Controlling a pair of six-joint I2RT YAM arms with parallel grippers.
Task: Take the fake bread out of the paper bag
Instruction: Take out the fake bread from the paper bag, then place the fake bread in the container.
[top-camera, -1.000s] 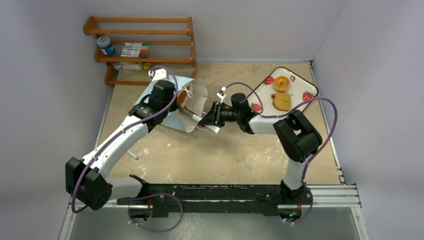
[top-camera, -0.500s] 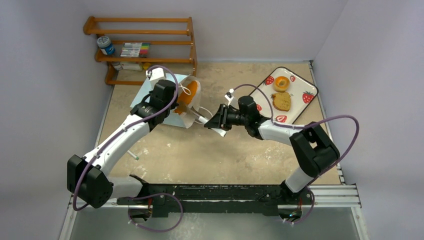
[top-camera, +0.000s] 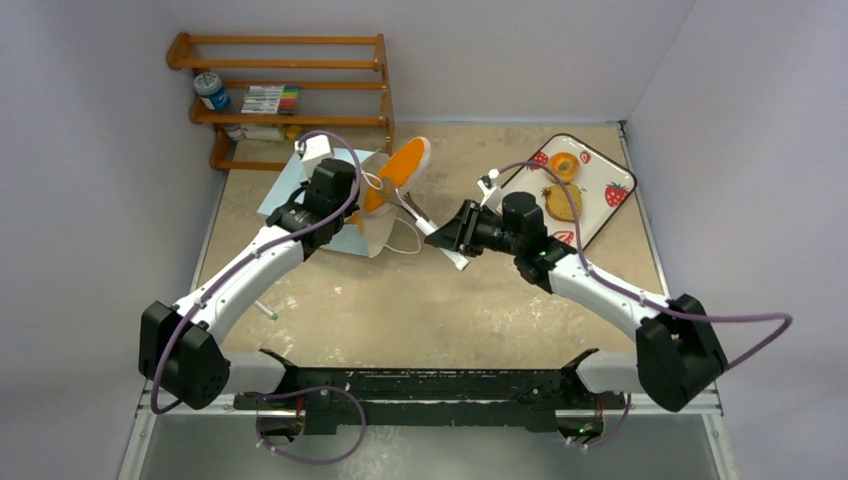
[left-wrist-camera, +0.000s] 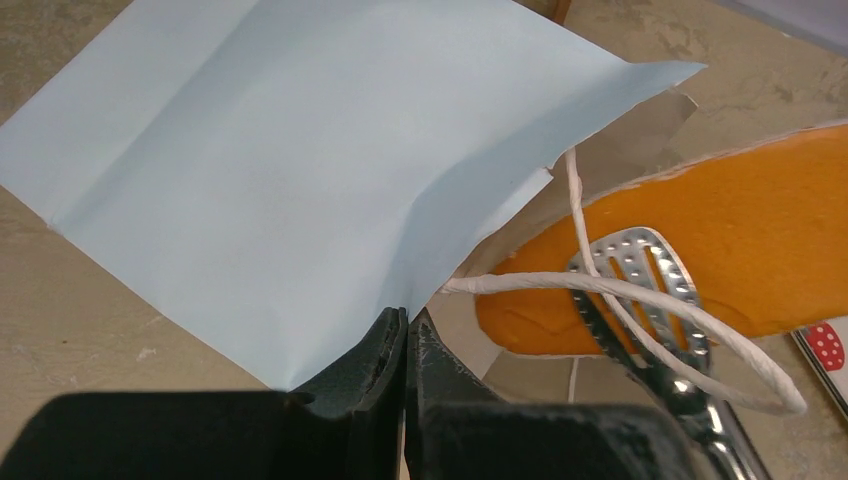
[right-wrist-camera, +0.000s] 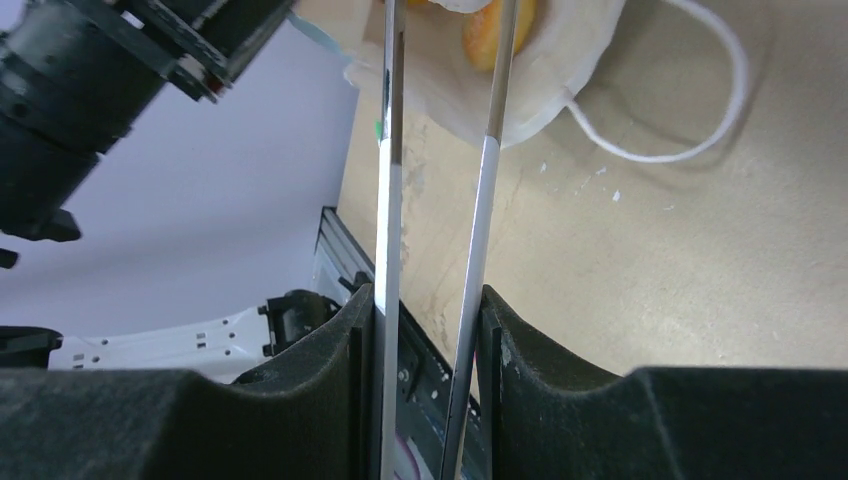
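Note:
The pale blue paper bag (top-camera: 285, 196) lies on its side at the back left, mouth to the right. My left gripper (top-camera: 350, 207) is shut on its upper rim; in the left wrist view the jaws (left-wrist-camera: 407, 322) pinch the blue paper (left-wrist-camera: 280, 150). My right gripper (top-camera: 462, 229) is shut on metal tongs (top-camera: 418, 212), whose arms (right-wrist-camera: 388, 200) run between my pads. The tongs (left-wrist-camera: 640, 270) clamp the long orange bread (top-camera: 398, 173), which sticks out of the bag mouth, white end far right. It also shows in the left wrist view (left-wrist-camera: 730, 240) and the right wrist view (right-wrist-camera: 488, 30). A white cord handle (left-wrist-camera: 610, 288) crosses it.
The strawberry-patterned tray (top-camera: 598, 178) at the back right holds an orange bagel (top-camera: 563, 166) and a tan slice (top-camera: 563, 203). A wooden rack (top-camera: 290, 118) with a paint jar (top-camera: 211, 90) and markers (top-camera: 270, 98) stands at the back left wall.
My right arm has drawn back to the right with the tongs. The bread has come well out of the bag mouth, and the bag has flattened. My left gripper keeps its hold.

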